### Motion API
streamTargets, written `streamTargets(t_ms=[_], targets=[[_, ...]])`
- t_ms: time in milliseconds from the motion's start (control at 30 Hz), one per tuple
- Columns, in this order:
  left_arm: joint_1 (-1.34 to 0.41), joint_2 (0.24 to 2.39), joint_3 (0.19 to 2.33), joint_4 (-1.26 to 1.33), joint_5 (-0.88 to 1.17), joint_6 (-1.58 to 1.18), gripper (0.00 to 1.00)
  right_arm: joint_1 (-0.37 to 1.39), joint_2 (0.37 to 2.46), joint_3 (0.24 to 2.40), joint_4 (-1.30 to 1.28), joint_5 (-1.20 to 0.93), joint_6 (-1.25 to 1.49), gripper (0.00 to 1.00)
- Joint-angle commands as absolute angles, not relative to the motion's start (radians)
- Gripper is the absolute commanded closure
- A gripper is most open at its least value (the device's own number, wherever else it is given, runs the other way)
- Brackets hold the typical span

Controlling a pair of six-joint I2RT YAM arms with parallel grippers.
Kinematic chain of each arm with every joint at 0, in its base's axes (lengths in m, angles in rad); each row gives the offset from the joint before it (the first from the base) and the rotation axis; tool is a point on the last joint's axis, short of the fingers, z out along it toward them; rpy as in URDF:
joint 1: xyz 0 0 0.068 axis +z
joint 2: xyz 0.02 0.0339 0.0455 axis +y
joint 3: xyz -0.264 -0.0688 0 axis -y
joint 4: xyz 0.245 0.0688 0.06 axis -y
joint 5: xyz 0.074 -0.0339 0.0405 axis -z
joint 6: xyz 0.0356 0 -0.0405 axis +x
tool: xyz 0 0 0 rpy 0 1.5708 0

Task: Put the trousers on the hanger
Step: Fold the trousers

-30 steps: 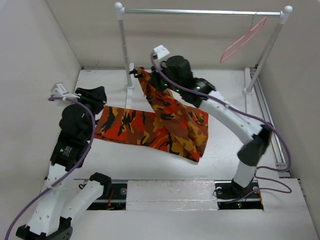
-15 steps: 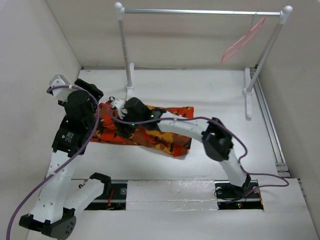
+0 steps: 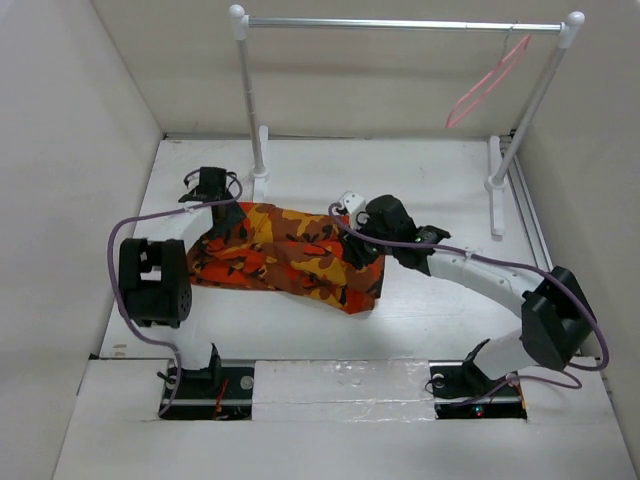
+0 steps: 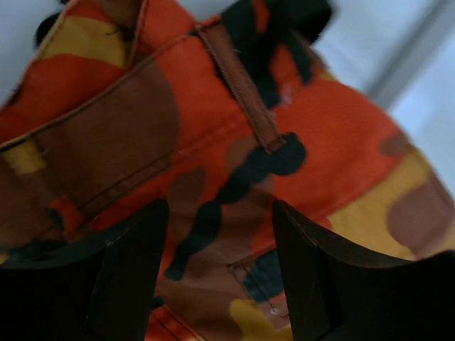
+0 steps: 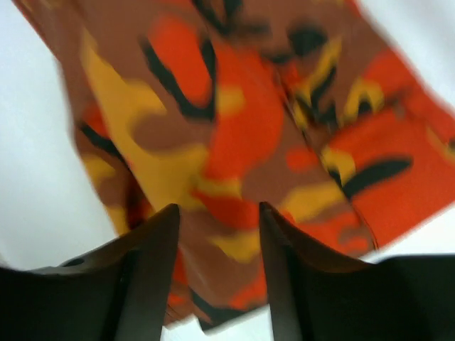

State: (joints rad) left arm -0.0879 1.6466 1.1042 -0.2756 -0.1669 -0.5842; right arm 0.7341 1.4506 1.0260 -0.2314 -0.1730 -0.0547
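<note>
The trousers [image 3: 290, 255], in orange, red, yellow and black camouflage print, lie folded flat on the white table. My left gripper [image 3: 224, 212] hovers over their left end. In the left wrist view it [image 4: 219, 209] stands open above the waistband [image 4: 306, 128] and a belt loop [image 4: 242, 89]. My right gripper [image 3: 358, 250] is over the right end. Its own view shows it [image 5: 219, 209] open just above the cloth [image 5: 234, 114], holding nothing. The pale pink hanger [image 3: 488, 82] hangs by its hook at the right end of the rack's rail, far from both grippers.
The rack's silver rail [image 3: 400, 22] spans the back on two white posts [image 3: 250, 100] [image 3: 535, 100]. White walls enclose the table on the left, back and right. A metal track [image 3: 535, 240] runs along the right edge.
A second ago the right gripper held the trousers up. They now lie folded on the table. Both grippers have opened, and the left arm has come down to the trousers' left end.
</note>
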Motion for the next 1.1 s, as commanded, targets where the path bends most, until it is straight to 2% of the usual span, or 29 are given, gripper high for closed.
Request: streamTargets(t_ms=[0, 67, 167, 433, 500, 533, 567, 600, 633, 667, 833, 1067], targets=[[-0.038, 1.609, 1.091, -0.305, -0.078, -0.577, 0.43, 0.721, 1.431, 1.012, -0.291, -0.146, -0.152, 0.44], [-0.038, 1.566, 1.056, -0.305, -0.09, -0.578, 0.4, 0.742, 1.419, 1.026, -0.348, -0.149, -0.179, 0.37], [-0.038, 1.526, 0.982, -0.318, -0.103, -0.587, 0.37, 0.778, 1.442, 1.042, -0.386, -0.144, -0.227, 0.35], [-0.038, 1.523, 0.9, -0.31, -0.123, -0.601, 0.34, 0.831, 1.618, 1.106, -0.376, -0.155, -0.27, 0.34], [-0.038, 1.534, 0.896, -0.313, -0.121, -0.604, 0.35, 0.845, 1.663, 1.135, -0.368, -0.134, -0.275, 0.36], [-0.038, 1.534, 0.896, -0.311, -0.124, -0.603, 0.4, 0.863, 1.672, 1.146, -0.373, -0.083, -0.276, 0.42], [-0.038, 1.532, 0.894, -0.307, -0.135, -0.604, 0.47, 0.873, 1.674, 1.158, -0.388, -0.056, -0.275, 0.57], [-0.038, 1.528, 0.888, -0.302, -0.165, -0.603, 0.59, 0.882, 1.674, 1.172, -0.393, -0.023, -0.265, 0.7], [-0.029, 1.525, 0.887, -0.296, -0.178, -0.601, 0.9, 0.894, 1.663, 1.175, -0.399, 0.023, -0.262, 0.85], [-0.029, 1.526, 0.888, -0.302, -0.186, -0.597, 1.0, 0.894, 1.655, 1.175, -0.405, 0.026, -0.259, 1.0], [0.011, 1.448, 0.897, -0.371, -0.236, -0.586, 1.0, 0.936, 1.563, 1.164, -0.485, 0.025, -0.262, 1.0], [0.011, 1.298, 0.83, -0.452, -0.258, -0.618, 1.0, 0.985, 1.529, 1.047, -0.513, -0.143, -0.256, 1.0]])
